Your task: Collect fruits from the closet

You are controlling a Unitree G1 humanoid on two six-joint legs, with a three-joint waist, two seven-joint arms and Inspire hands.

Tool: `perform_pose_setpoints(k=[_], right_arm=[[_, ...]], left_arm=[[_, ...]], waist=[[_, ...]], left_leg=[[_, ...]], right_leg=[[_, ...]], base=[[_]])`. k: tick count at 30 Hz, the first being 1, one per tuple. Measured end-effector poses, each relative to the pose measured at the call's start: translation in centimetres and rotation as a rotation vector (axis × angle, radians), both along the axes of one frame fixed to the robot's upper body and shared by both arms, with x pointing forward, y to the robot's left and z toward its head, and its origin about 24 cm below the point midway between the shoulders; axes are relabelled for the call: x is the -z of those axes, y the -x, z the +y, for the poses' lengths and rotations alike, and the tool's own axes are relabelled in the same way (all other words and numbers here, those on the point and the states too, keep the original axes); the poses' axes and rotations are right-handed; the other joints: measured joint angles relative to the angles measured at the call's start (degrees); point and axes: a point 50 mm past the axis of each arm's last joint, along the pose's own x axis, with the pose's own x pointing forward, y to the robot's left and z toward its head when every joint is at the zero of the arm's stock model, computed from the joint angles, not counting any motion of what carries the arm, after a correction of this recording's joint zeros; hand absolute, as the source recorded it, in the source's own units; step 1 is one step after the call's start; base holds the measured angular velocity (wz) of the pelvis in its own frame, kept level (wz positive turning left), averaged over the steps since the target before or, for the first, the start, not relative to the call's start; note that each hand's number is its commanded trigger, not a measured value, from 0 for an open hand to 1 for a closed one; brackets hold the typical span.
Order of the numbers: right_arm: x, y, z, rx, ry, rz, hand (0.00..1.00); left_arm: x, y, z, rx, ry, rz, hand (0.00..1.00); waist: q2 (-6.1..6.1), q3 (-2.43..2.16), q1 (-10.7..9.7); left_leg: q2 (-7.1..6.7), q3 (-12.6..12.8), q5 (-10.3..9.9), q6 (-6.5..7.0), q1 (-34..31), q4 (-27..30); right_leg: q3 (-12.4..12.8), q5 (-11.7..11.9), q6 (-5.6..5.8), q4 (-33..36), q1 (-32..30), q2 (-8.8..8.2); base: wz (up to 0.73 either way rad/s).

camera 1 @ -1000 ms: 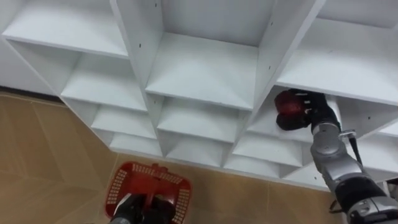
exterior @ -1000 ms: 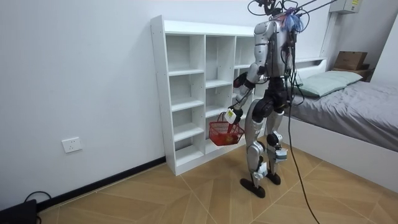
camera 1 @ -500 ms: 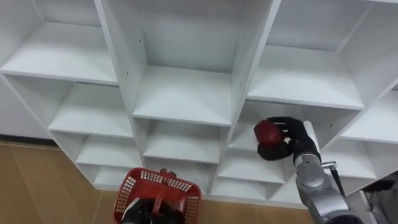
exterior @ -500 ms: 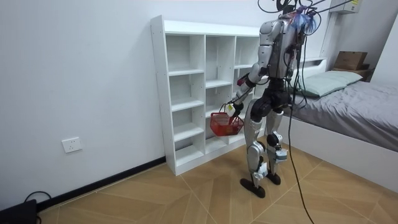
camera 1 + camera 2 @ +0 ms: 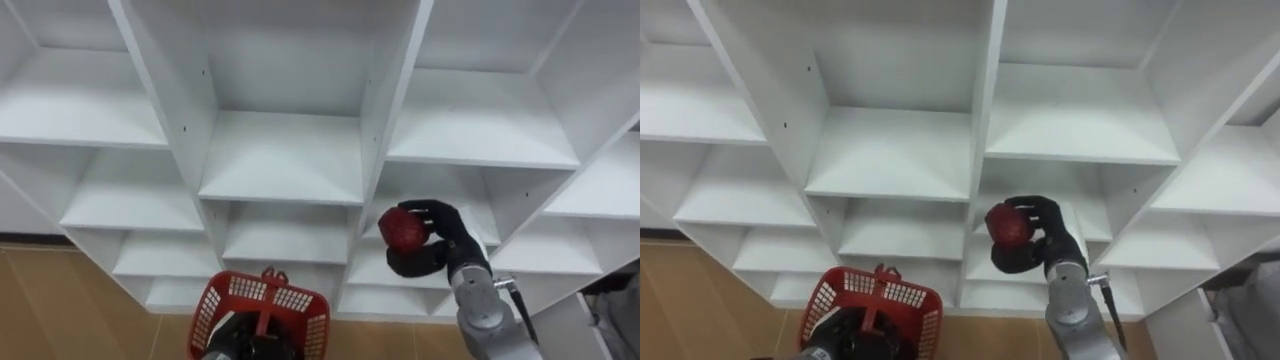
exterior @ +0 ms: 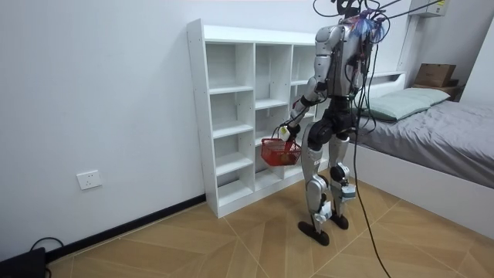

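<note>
Nearest us, the left hand (image 5: 240, 347) is closed round the handle of the red basket (image 5: 300, 312), which hangs low over the wooden floor (image 5: 60, 300). Further out, the right hand (image 5: 442, 250) has its fingers curled tight about a dark red fruit (image 5: 403, 228) (it fills the grasp), held up in front of the white closet (image 5: 280, 160), at a lower compartment just right of the middle column.
</note>
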Motion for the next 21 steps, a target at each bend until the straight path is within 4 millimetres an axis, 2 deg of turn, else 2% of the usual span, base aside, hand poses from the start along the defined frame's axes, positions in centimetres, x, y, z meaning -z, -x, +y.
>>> perform_pose_setpoints(k=[6, 9, 17, 21], right_arm=[[-0.7, -0.3, 0.5, -0.043, -0.022, -0.022, 1.0], [-0.2, 0.4, 0.3, -0.04, -0.023, 0.002, 1.0], [0.6, 1.4, 0.2, -0.047, -0.03, 0.059, 1.0], [0.2, 1.3, 0.4, -0.075, -0.013, 0.044, 1.0]], left_arm=[[-1.5, -1.8, -0.8, 0.004, 0.036, -0.096, 1.0], [-1.6, -1.9, -1.0, 0.008, 0.041, -0.101, 1.0], [-1.5, -1.7, -0.9, 0.012, 0.036, -0.086, 1.0], [-1.6, -1.9, -0.9, 0.01, 0.037, -0.091, 1.0]], waist=[[0.65, 0.25, -0.15], [1.09, 0.19, -0.11], [1.15, 0.13, -0.94], [1.25, 0.07, -0.99]], left_leg=[[0.12, 0.36, -0.1, 0.11, 0.7, -0.6], [0.14, 0.95, -0.11, 0.12, 1.42, -0.72], [0.33, 2.21, -0.12, 0.12, 1.42, -0.72], [0.58, 2.78, -0.25, 0.03, 1.6, -0.72]], right_leg=[[0.72, -0.02, 0.03, 0.15, 0.02, 0.17], [1.33, -0.02, 0.03, 0.25, 0.38, 0.23], [1.92, -0.01, 0.02, 0.34, -0.03, 0.41], [2.83, 0.02, -0.02, 0.37, -0.08, 0.65]], base=[[-0.06], [-0.11], [-0.05], [-0.08]])
